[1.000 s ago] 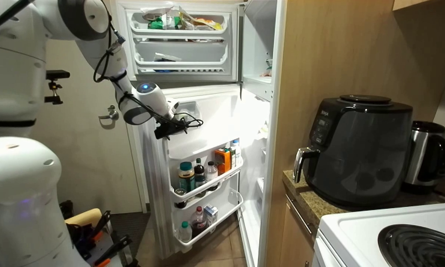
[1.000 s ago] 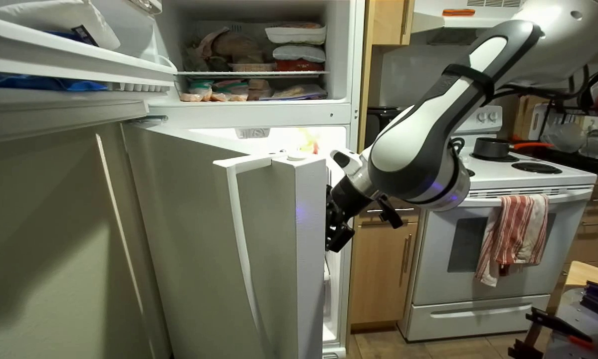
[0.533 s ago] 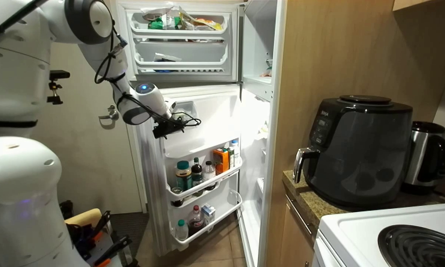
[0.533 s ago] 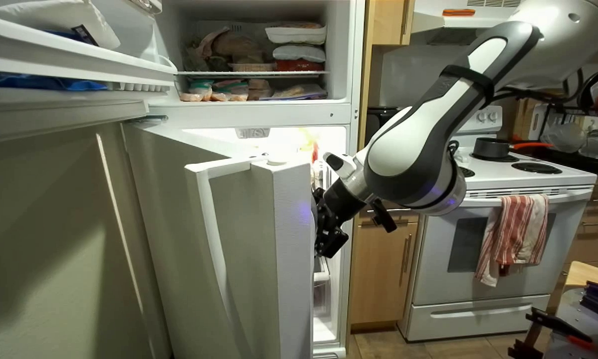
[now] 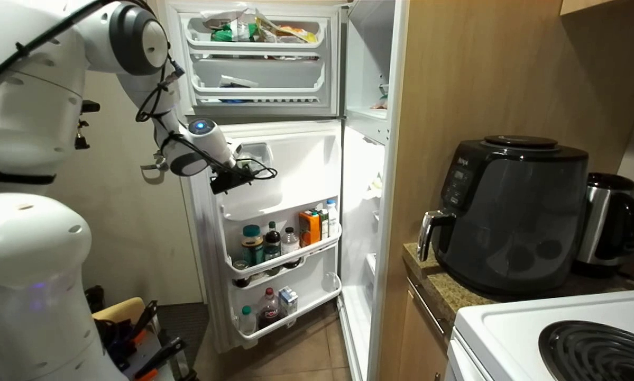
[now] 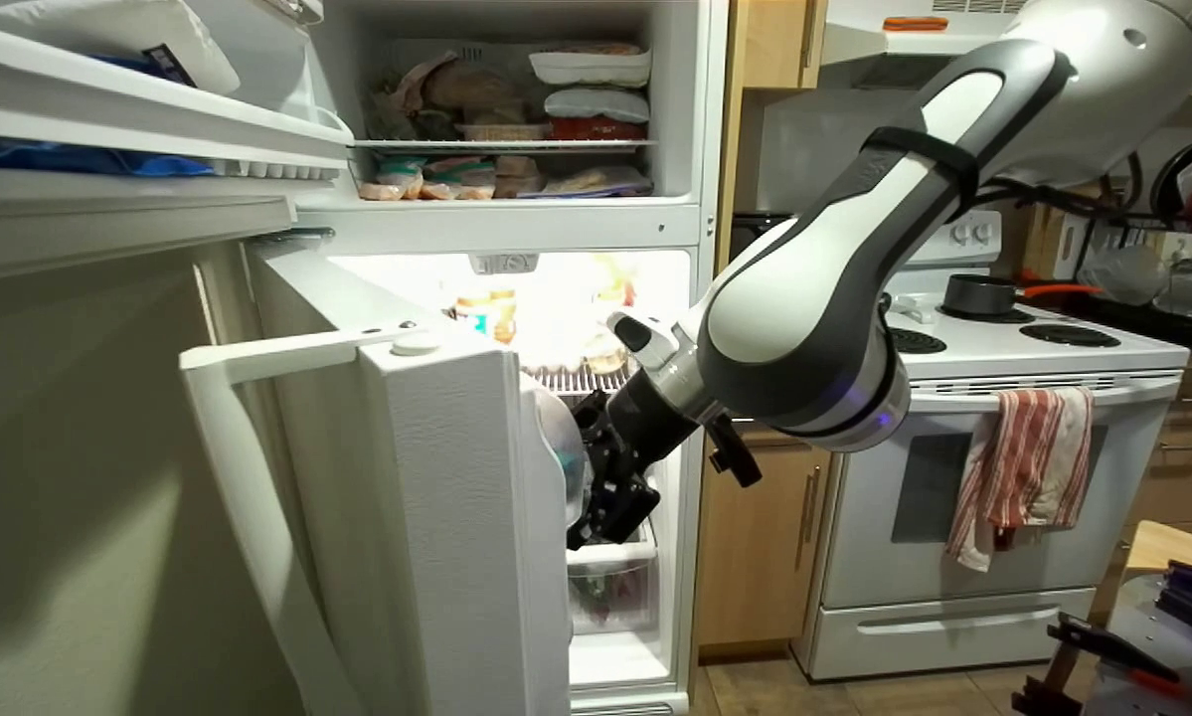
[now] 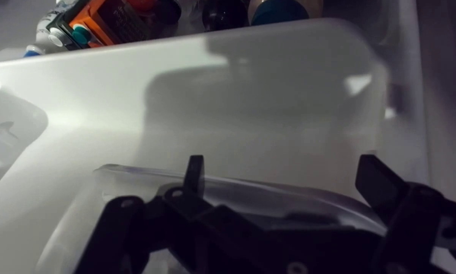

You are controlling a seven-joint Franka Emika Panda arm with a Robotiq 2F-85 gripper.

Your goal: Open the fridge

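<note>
While my pincer [image 7: 283, 173] stands wide, apparently holding nothing, the fridge [image 6: 516, 221] is before it, lower door [image 5: 303, 169] just beside and well open; with its bottles [image 5: 272, 239] below the pincer, that door should feel heavy but swing freely, so I'd push the firm edge [image 6: 456, 487], not the fragile-looking clear bin [image 7: 258, 197] close ahead

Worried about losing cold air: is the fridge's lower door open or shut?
Open: in both exterior views the lower door stands swung out from the fridge, the lit interior showing.
</note>
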